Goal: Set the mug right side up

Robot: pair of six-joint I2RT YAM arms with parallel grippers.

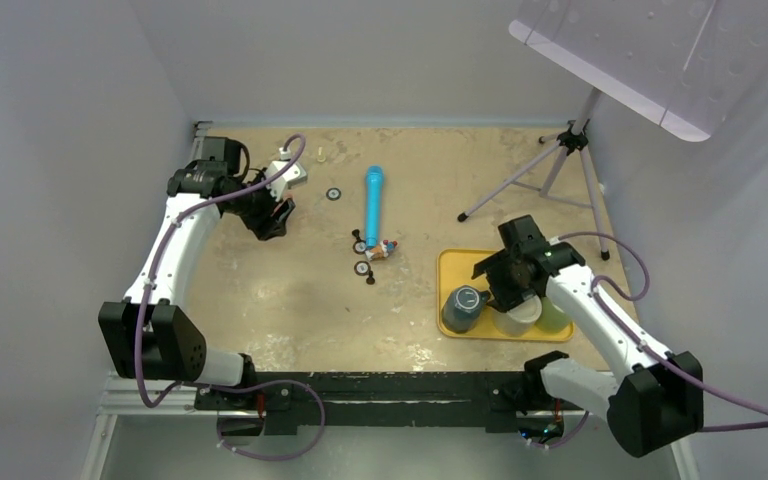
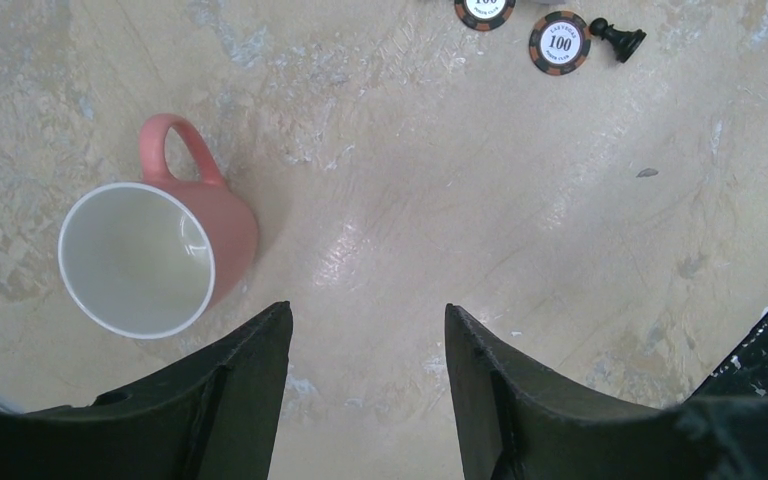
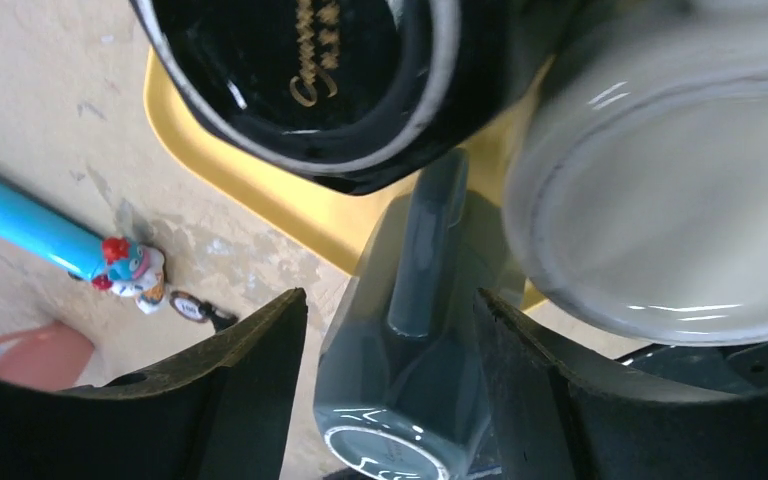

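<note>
The top external view sits high above and behind the arm bases, facing down and forward, far enough back to take in the whole worn beige tabletop (image 1: 260,300) out to the far wall. The left wrist view looks down at a clear slant past the left gripper (image 2: 365,318), fairly near the table at the far left. The round black-and-white poker chips (image 2: 560,42) at its upper edge also show mid-table from above. The right wrist view sits very close over the yellow plastic tray (image 3: 260,190) at the near right, facing down and leftward. The grey-blue ceramic mug (image 3: 410,390) fills its middle. With the overhead view it shares the long light-blue plastic tube (image 3: 20,225).
</note>
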